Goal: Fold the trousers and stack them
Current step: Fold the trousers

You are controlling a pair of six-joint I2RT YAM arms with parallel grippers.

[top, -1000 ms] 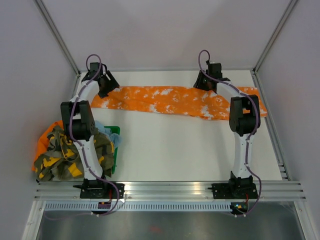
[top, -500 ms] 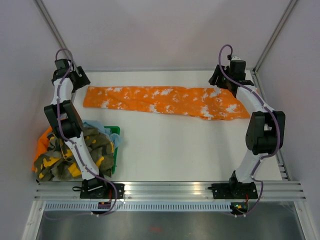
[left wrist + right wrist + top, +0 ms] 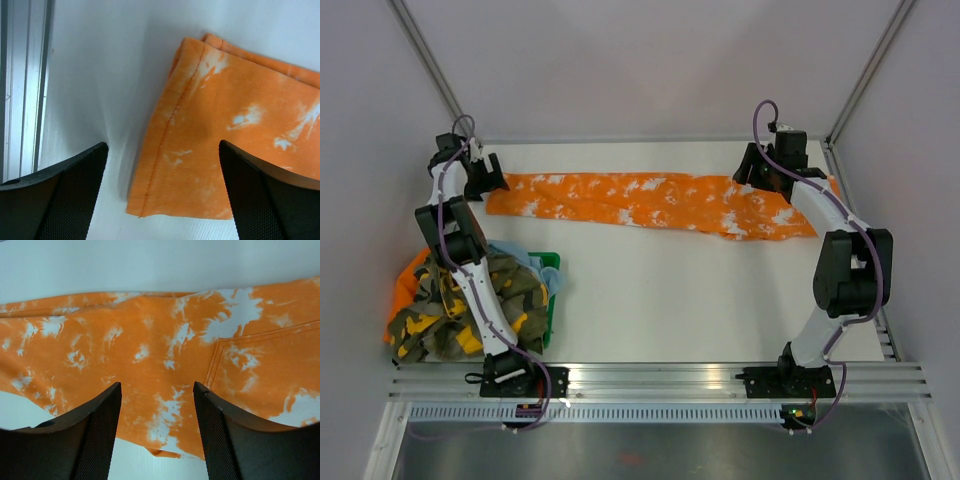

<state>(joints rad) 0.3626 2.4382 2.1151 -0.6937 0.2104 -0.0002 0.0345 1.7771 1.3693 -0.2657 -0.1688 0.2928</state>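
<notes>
So far the orange trousers (image 3: 650, 203) lie flat lengthwise on the tabletop (image 3: 670, 300), not yet folded across, nothing stacked. Your left fingers (image 3: 75, 190) stand apart, empty, the cuff (image 3: 170, 150) between them; your right fingers (image 3: 90, 440), apart too, have the pocket (image 3: 260, 365) just beyond them.

Both arms pulled back inward: left tool (image 3: 486, 181) now at the cuff of the orange-and-white tie-dye fabric trousers (image 3: 650, 200), right tool (image 3: 756, 172) over the waist end.

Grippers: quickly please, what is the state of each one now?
Left gripper: open, empty, over the leg end of the trousers.
Right gripper: open, empty, over the trousers too.
</notes>
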